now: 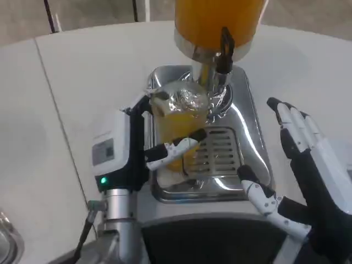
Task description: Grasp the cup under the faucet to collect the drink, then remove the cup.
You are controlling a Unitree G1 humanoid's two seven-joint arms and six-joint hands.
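A clear plastic cup (177, 129) holding orange drink stands over the steel drip tray (242, 104), just left of the faucet (212, 74) of an orange drink dispenser (217, 19). My left hand (137, 146) grips the cup from its left side, with fingers (179, 147) wrapped across the front of it. The cup looks filled well up its height and its rim glints left of the spout. To the right of the tray, my right hand (308, 165) hovers with its fingers spread, holding nothing.
The black tap lever (225, 47) sticks out above the faucet. A slotted grille (220, 151) covers the tray's front. White tabletop (82, 82) stretches to the left and back. A metal rim (8, 239) shows at the lower left corner.
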